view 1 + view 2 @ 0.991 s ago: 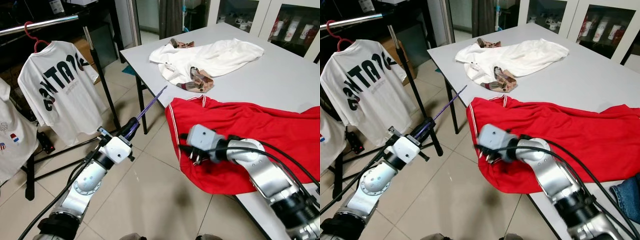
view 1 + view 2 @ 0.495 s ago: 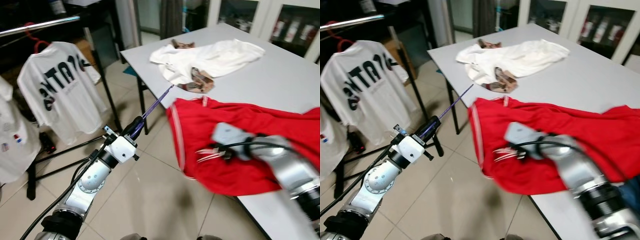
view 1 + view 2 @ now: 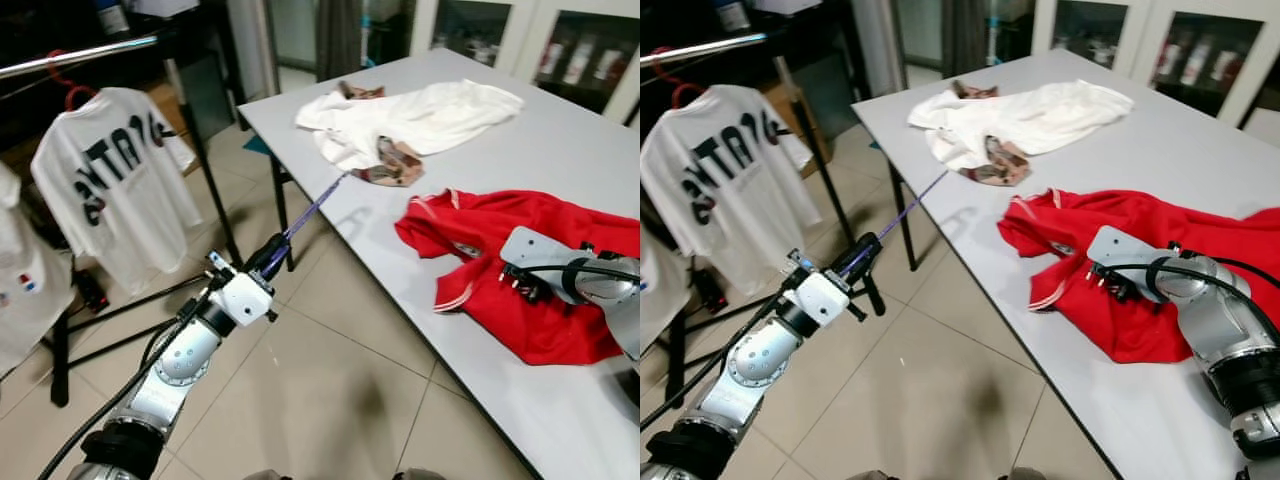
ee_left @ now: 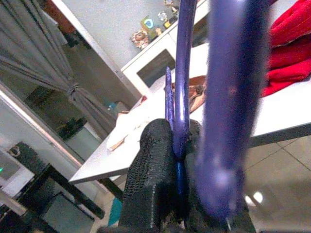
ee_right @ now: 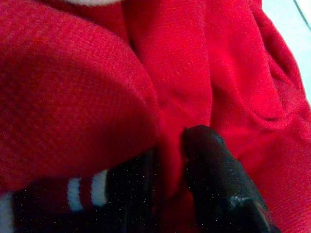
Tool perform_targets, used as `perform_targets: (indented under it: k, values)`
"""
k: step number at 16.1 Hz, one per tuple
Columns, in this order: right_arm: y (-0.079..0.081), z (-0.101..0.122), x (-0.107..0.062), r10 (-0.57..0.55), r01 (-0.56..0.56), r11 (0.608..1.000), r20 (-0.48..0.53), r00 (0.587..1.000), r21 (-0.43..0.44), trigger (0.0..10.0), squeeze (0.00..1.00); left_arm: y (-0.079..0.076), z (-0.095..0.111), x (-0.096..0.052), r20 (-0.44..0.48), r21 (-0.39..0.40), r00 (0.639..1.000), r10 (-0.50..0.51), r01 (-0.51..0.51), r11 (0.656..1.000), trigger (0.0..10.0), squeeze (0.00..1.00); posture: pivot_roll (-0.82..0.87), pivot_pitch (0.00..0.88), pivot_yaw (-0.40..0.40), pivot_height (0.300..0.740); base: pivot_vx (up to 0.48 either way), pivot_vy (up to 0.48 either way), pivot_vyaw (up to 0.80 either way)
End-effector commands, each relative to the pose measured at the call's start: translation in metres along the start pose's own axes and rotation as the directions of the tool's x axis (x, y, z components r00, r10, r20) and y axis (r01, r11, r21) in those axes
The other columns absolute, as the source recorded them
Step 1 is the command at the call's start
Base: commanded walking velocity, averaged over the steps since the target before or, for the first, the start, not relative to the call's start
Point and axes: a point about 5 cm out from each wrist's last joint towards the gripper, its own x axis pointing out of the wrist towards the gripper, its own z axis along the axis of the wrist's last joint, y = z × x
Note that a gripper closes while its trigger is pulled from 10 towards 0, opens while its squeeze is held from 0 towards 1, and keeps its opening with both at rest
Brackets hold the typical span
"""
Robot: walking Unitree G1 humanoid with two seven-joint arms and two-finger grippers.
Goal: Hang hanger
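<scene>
My two head cameras look forward and down, sharing the grey rectangular table (image 3: 560,150) and tiled floor (slightly offset). My left wrist camera sights closely along its fingers (image 4: 150,174) toward that table's far end. The right wrist camera is pressed against crumpled red fabric (image 5: 218,73), probably the table's garment.
</scene>
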Motion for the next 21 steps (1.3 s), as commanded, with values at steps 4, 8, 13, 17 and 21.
perform_targets:
  k: [4, 8, 13, 17, 21]
  values:
    - [-0.010, 0.014, -0.014, 0.049, -0.058, 0.996, 0.140, 0.989, 0.061, 10.0, 0.00, -0.002, 0.003, 0.000, 0.013, 0.016, 0.999, -0.030, 0.030, 0.999, 10.0, 0.00, -0.11, 0.000, 0.112, 0.736, 0.000, 0.000, 0.00]
    - [-0.008, 0.045, -0.026, 0.071, -0.197, 0.948, 0.433, 0.898, 0.252, 10.0, 0.00, -0.006, 0.002, -0.001, 0.012, 0.012, 0.999, -0.037, 0.037, 0.999, 10.0, 0.00, -0.12, 0.000, 0.111, 0.736, 0.000, 0.000, 0.00]
    - [0.018, 0.068, -0.010, 0.030, -0.213, 0.916, 0.471, 0.881, 0.339, 10.0, 0.05, -0.008, 0.001, -0.001, 0.010, 0.012, 0.999, -0.047, 0.047, 0.999, 10.0, 0.00, -0.12, 0.000, 0.108, 0.736, 0.000, 0.000, 0.00]
    - [0.044, 0.103, -0.008, 0.025, -0.235, 0.905, 0.506, 0.862, 0.354, 10.0, 1.00, -0.011, -0.003, -0.009, -0.010, 0.063, 0.995, -0.104, 0.104, 0.993, 10.0, 0.00, -0.12, 0.000, 0.108, 0.736, 0.000, 0.000, 0.00]
    - [0.051, 0.134, -0.019, -0.054, -0.189, 0.896, 0.522, 0.851, 0.401, 10.0, 0.94, -0.012, -0.005, -0.016, -0.026, 0.089, 0.992, -0.120, 0.121, 0.989, 10.0, 0.00, -0.12, 0.000, 0.108, 0.736, 0.000, 0.000, 0.00]
